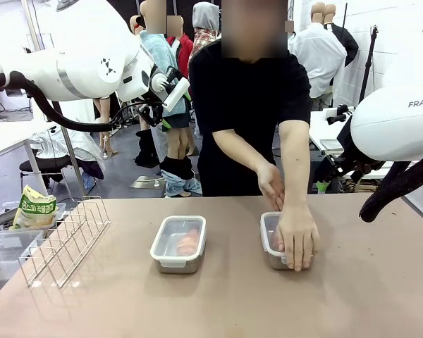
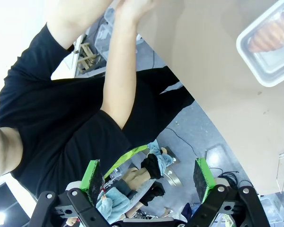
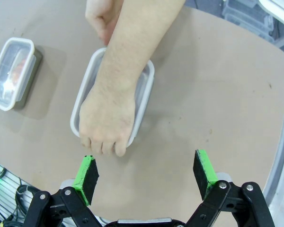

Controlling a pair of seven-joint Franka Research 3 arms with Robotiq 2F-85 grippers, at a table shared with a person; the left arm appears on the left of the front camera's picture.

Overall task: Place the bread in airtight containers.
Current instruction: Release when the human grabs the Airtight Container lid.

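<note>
Tan and matte, the broad tabletop (image 1: 218, 296) is my landmark, and I place everything against it. Above its far left corner hangs my white left arm (image 1: 77, 67); above its right edge hangs my white right arm (image 1: 398, 127). Across the far edge stands a person in a black short-sleeved shirt (image 1: 247, 105), leaning over the surface.

On the tabletop's left side rests a bare wire rack (image 1: 63, 243), and just off that left edge sits a yellow-green printed snack bag (image 1: 34, 209) on grey bins.

Near the tabletop's middle sits a shallow rectangular steel tin with a clear white-rimmed lid (image 1: 178, 243), lid on, an orange-brown roll (image 1: 188, 241) visible through it. Right of it, well apart, is the matching second steel tin (image 1: 270, 236), its lid in place too. The person's flat hand (image 1: 296, 236) presses on top of that lid while the other hand (image 1: 271, 184) touches its far end. I cannot make out bread inside this one; the hand hides most of it.

From the right wrist camera, the right gripper (image 3: 146, 172) hangs above the tabletop just beside that covered tin, green pads (image 3: 86, 175) spread wide, nothing between them. The left gripper (image 2: 148, 178) is likewise spread and empty, raised off the table's far edge near the person's shirt.
</note>
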